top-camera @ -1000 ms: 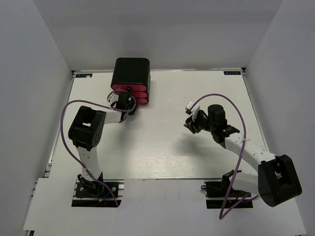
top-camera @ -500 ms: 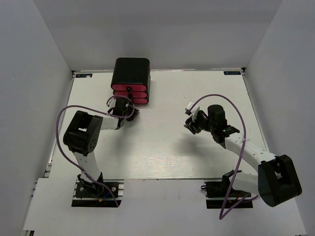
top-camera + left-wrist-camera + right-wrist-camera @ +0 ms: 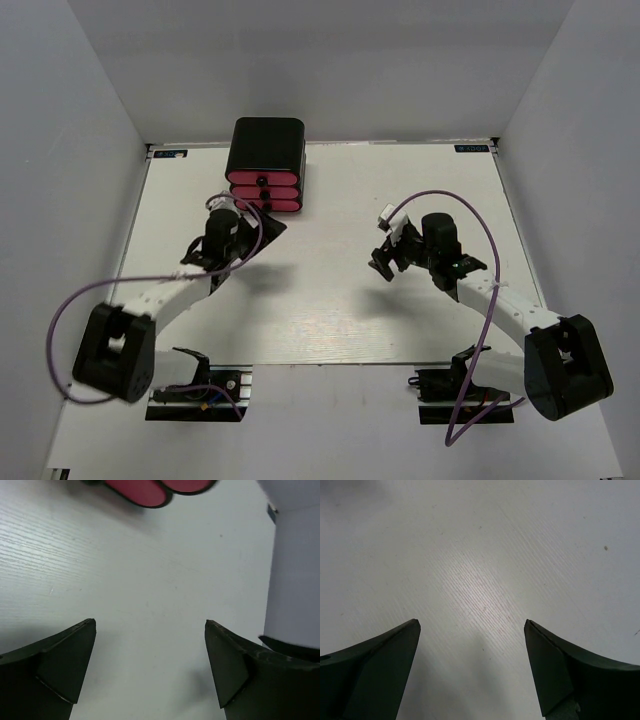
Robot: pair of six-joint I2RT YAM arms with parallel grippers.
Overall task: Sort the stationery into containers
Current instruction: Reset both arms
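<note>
Pink-red drawers (image 3: pixel 265 192), three stacked in a black cabinet (image 3: pixel 268 140), stand at the far side of the white table (image 3: pixel 330 310), left of centre, fronts turned toward my bases. My left gripper (image 3: pixel 150 625) hovers just in front of them, jaws released and spread wide; two drawer fronts show at the top of its wrist view. Well apart to the right, my right gripper (image 3: pixel 472 622) hangs over the tabletop, jaws likewise released, grasping nothing.
</note>
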